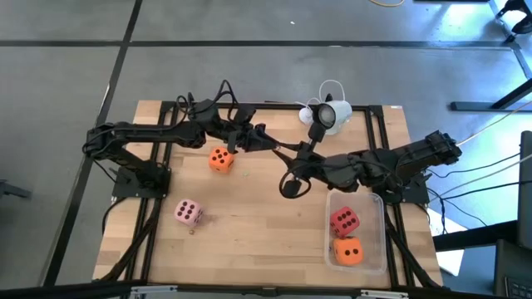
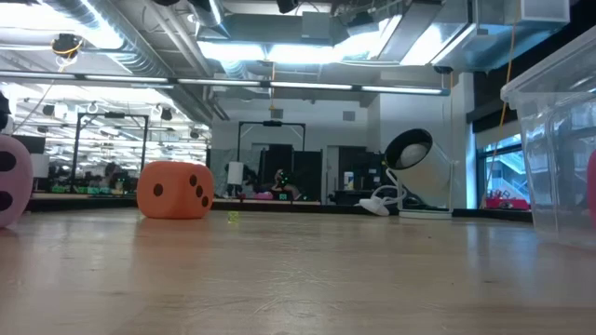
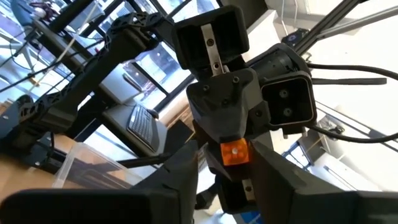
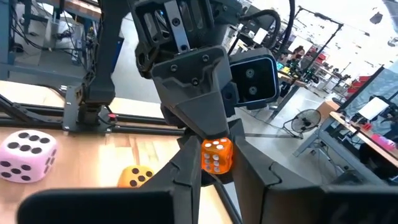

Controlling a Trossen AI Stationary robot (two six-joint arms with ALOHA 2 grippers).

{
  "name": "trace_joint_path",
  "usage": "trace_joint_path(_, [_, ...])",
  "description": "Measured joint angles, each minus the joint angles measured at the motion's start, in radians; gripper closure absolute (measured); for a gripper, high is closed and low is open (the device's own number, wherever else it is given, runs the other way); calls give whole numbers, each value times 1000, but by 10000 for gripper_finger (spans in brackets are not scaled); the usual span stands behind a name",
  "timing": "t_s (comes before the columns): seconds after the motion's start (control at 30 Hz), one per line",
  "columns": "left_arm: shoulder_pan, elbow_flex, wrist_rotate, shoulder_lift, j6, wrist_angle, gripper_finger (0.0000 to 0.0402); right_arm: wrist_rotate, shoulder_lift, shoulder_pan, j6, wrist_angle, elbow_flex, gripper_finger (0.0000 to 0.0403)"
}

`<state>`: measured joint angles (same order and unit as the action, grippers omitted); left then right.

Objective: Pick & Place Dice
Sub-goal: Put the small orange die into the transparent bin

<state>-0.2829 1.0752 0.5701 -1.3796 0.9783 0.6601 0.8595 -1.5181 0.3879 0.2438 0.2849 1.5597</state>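
Orange little die (image 4: 216,155) is clenched in the right gripper (image 4: 215,165) above the table (image 1: 249,232); we see the left gripper (image 3: 227,158) released, facing it.

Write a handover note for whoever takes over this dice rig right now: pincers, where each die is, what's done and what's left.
Right pincer: shut on a small orange die, in the air above the table's middle.
Left pincer: nose to nose with it, at the same die; grip unclear.
Done: red die and one big orange die lie in the clear bin.
Left: second big orange die and pink die sit on the table, on the left arm's side; the small die is not yet placed.
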Motion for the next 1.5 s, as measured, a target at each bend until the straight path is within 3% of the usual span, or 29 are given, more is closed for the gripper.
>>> trace_joint_path(0.27, [-27, -2, 104, 5, 29, -5, 243, 113, 11, 67, -26, 6, 0, 356])
trace_joint_path(0.63, [-128, -2, 240, 46, 16, -5, 257, 154, 134, 125, -548, 353, 1, 356])
trace_joint_path(0.73, [-159, -2, 267, 52, 25, -8, 261, 115, 161, 140, -672, 461, 1, 356])
trace_joint_path(0.9, [-218, -2, 365, 55, 37, -27, 267, -72, 189, 157, -963, 679, 1, 356])
trace_joint_path(1.07, [-320, -1, 432, 54, 15, -283, 281, -236, 196, 172, -1342, 955, 1, 356])
trace_joint_path(1.23, [-428, -1, 437, 55, -209, -628, 301, -355, 196, 217, -1584, 1131, 1, 356])
trace_joint_path(1.5, [-590, 12, 214, 54, -615, -1187, 335, -470, 196, 341, -1819, 1235, 1, 356])
